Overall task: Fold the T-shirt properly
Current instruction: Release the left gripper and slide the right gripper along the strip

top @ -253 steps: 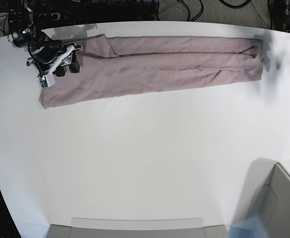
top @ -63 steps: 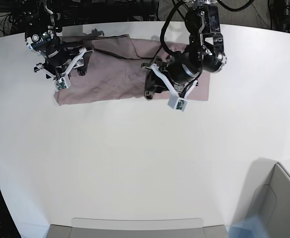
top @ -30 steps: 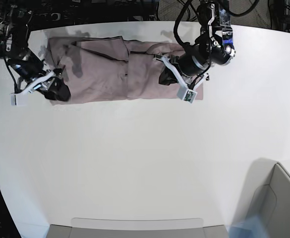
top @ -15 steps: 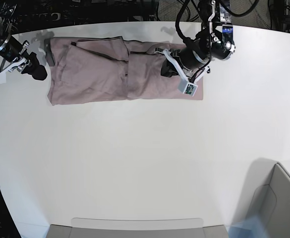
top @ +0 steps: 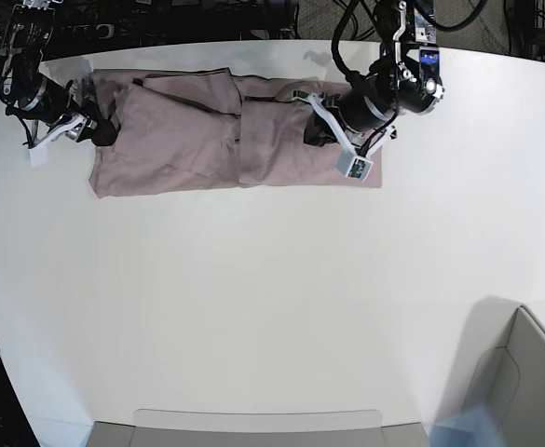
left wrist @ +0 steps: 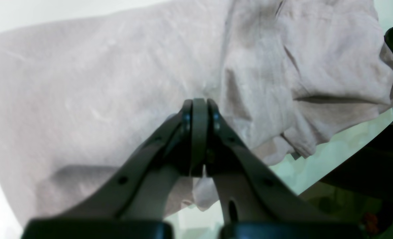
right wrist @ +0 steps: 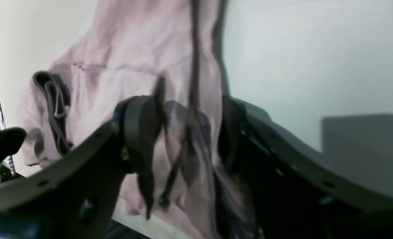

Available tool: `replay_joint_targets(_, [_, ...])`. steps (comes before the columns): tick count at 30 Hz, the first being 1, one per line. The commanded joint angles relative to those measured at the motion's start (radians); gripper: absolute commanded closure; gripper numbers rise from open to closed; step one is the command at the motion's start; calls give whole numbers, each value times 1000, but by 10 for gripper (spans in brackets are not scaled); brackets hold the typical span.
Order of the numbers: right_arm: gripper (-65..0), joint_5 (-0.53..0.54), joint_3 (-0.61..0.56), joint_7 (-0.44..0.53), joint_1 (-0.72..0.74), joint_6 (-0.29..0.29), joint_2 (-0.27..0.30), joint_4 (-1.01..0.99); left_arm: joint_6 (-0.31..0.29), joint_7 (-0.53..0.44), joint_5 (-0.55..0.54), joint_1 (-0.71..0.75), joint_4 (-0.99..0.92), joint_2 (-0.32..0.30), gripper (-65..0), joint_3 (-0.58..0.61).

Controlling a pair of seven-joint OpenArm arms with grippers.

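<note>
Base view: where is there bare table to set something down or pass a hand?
The table is bare from the T-shirt's near edge down to the grey bins at the bottom, and right of the left gripper. The far strip is crowded: shirt, both arms, with the right gripper at its left end.

Left tool (left wrist: pixel 199 113) closed, right tool (right wrist: pixel 190 129) parted.

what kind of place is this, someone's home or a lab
Most likely a robotics lab or test bench, not a home. A bare white table holds only the T-shirt, two robot arms work over it, and cables and dark equipment racks line the far edge.
</note>
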Motion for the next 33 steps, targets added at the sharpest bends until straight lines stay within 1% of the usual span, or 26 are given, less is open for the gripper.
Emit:
replay_joint_targets(1, [-305,-3,-11,-2,2,6,0,12,-4,-14,-14,-4,17,1,0,0])
replay_joint_targets(6, [-305,0,-43,-2,2,6,-32,18,-4,-12,-14,-4,17,-3,0,0])
replay_joint_targets(9, [-305,-3,-79,-2,2,6,-51,64,-4,-12,-14,-4,17,-3,0,0])
replay_joint_targets(15, [-298,-5,-154,-2,17,5,-51,100,-4,-12,-14,-4,18,-3,0,0])
replay_joint_targets(16, [-283,-5,-161,-2,20,5,-48,100,-4,-12,-14,-4,20,-3,0,0])
replay_joint_targets(18, [-214,-6,-164,-2,23,3,-43,100,-4,-12,-14,-4,21,-3,0,0])
replay_joint_targets(20, [-125,-8,-158,-2,34,-1,-42,100,-4,-10,-15,-2,37,-3,0,0])
replay_joint_targets(21, [-70,-18,-157,-2,43,-21,-40,98,-4,-10,-15,4,54,-3,0,0])
replay_joint_targets(22, [-22,-43,-157,-2,48,-53,-34,98,-4,-10,-15,19,78,-3,0,0])
replay_joint_targets(23, [0,-67,-157,-2,59,-84,-26,98,-4,-10,-15,29,107,-2,0,0])
replay_joint_targets(25, [0,-121,-154,-2,85,-119,-22,98,-4,-15,-17,36,140,0,0,0])
replay_joint_targets(30, [0,-278,-71,-2,175,-130,-3,101,-4,-21,-17,38,138,1,0,-3])
replay_joint_targets(33, [0,-414,-75,-2,232,-130,26,146,-4,-21,-17,39,138,-3,0,-3])
